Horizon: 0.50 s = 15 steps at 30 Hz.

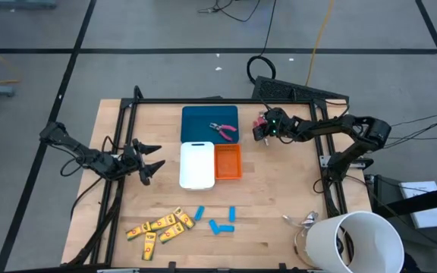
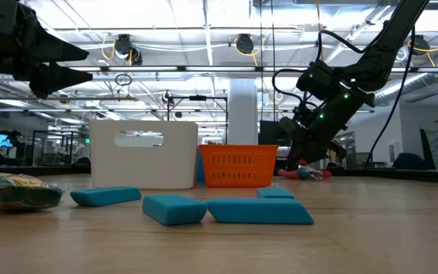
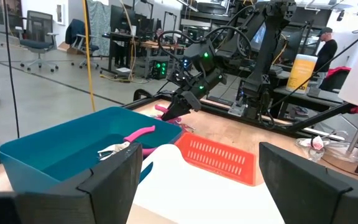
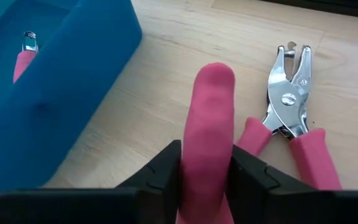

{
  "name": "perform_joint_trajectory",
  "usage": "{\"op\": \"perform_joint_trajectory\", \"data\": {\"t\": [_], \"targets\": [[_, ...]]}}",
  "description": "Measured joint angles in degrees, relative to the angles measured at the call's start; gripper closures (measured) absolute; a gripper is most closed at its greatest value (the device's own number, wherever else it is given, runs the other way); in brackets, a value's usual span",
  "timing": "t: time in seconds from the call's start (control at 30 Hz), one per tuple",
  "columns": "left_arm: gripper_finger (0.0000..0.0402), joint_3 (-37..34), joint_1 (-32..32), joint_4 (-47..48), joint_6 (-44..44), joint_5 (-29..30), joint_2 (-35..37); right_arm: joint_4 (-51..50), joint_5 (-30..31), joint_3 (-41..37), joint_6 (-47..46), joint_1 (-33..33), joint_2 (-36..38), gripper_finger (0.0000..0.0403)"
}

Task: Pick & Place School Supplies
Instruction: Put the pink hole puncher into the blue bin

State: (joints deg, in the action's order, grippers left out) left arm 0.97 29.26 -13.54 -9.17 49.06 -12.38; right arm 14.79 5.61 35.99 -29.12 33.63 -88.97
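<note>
Right gripper (image 4: 205, 177) closing on one pink handle of a tool (image 4: 288, 106), presumably for lifting toward teal tray (image 4: 55, 87) beside the jaws; separate punch pliers lay ahead of jaws on table (image 4: 166, 62). Second pliers (image 1: 223, 130) seen inside tray. Left gripper (image 1: 152, 161) spread open, idle, well apart

Grey tiled floor (image 1: 127, 30) with dark seams around light wooden table (image 1: 279, 205); black office chair (image 3: 35, 28) on castors; bright ceiling strip lights (image 2: 204, 34); white pillar (image 2: 243, 110).
</note>
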Motion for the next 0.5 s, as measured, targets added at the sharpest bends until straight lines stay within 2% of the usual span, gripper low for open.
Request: {"op": "perform_joint_trajectory", "data": {"t": [0.5], "targets": [[0.0078, 0.0, 0.01, -0.02, 0.0, 0.0, 0.02, 0.89, 0.1, 0.0, 0.52, -0.38, 0.0, 0.032]]}}
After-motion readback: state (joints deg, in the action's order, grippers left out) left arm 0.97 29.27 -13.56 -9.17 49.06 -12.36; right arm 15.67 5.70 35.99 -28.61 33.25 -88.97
